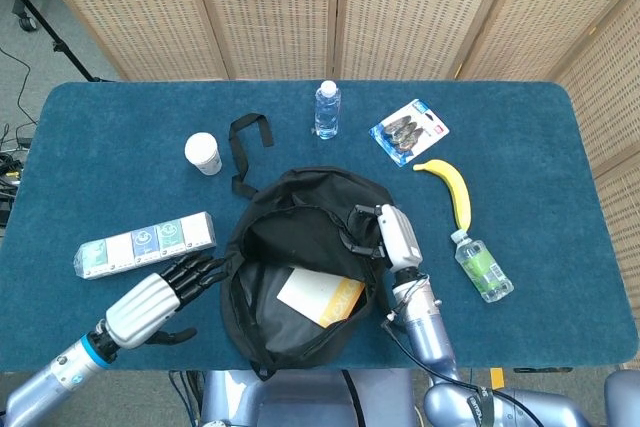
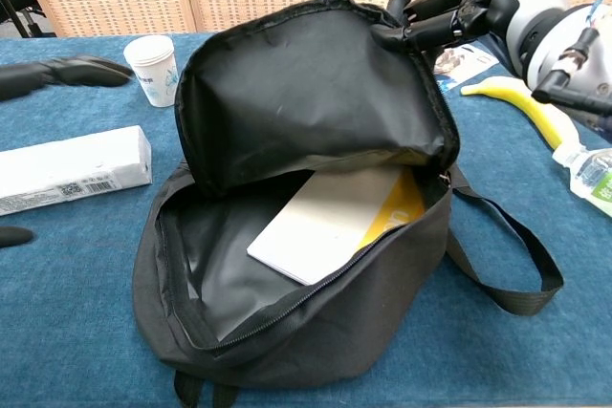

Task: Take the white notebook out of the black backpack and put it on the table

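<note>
**Head view: backpack flap lifted, notebook lying inside**

Head view shows the black backpack (image 1: 300,277) in the middle of the blue table (image 1: 560,137), its main compartment gaping toward me. My right hand (image 1: 385,237) grips the edge of the top flap at the bag's right side and holds it raised; in the chest view that same hand (image 2: 459,7) sits high at the upper right, fingers curled around the flap's rim, so the inner lining of the flap faces the camera.

The white notebook (image 1: 320,299) lies inside the backpack, tilted, with a yellow part at its right end. In the chest view the notebook (image 2: 330,226) rests on the bag's dark lining, its upper edge tucked under the lifted flap.

My left hand (image 1: 165,292) holds nothing; its dark fingers are spread and reach toward the left rim of the backpack, close beside it. I cannot tell whether the fingertips touch the fabric. In the chest view only blurred dark fingers (image 2: 67,72) show at the left edge.

Around the bag: a long flat box (image 1: 148,243) to the left, a paper cup (image 1: 203,153) behind it, a water bottle (image 1: 327,110) standing at the back, a blister pack (image 1: 409,131), a banana (image 1: 452,190), and a small green bottle (image 1: 482,267) lying on its side at the right.
</note>
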